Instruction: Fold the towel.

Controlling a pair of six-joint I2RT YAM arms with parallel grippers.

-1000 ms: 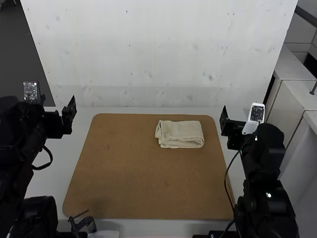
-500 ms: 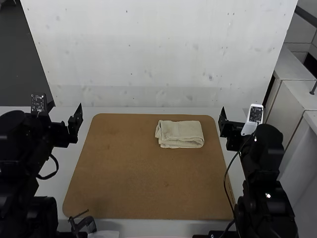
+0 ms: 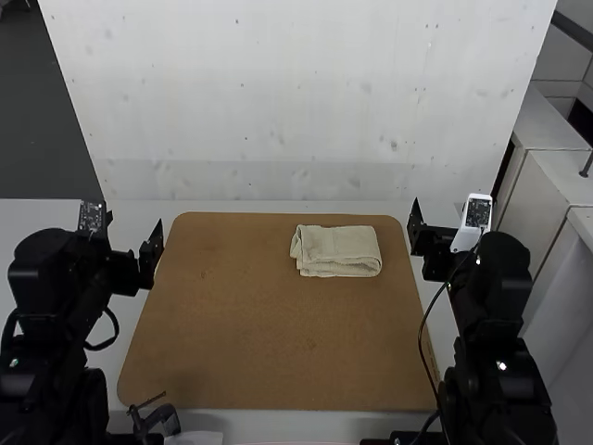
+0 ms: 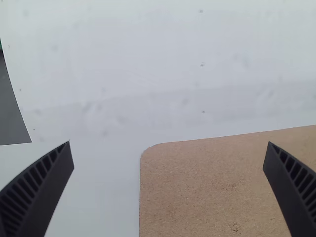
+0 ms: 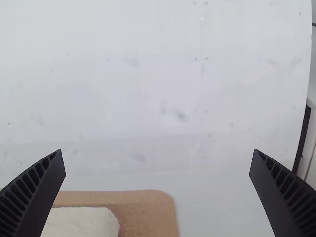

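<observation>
A dark clamp [image 3: 156, 419] sits at the near edge of the brown board [image 3: 259, 324]; a black cable [image 3: 423, 343] crosses its right edge. White tabletop [image 3: 37, 224] surrounds it. The towel [image 3: 338, 250] lies folded toward the board's far right. The left gripper [image 3: 135, 224] and right gripper [image 3: 441, 211] have their fingers spread, empty.

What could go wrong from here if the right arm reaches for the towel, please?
The towel already lies folded in a compact stack, so another grasp might pull its layers apart. Its uneven left edge could also come loose if nudged. The black cable loops over the right side of the brown board and might snag.
</observation>
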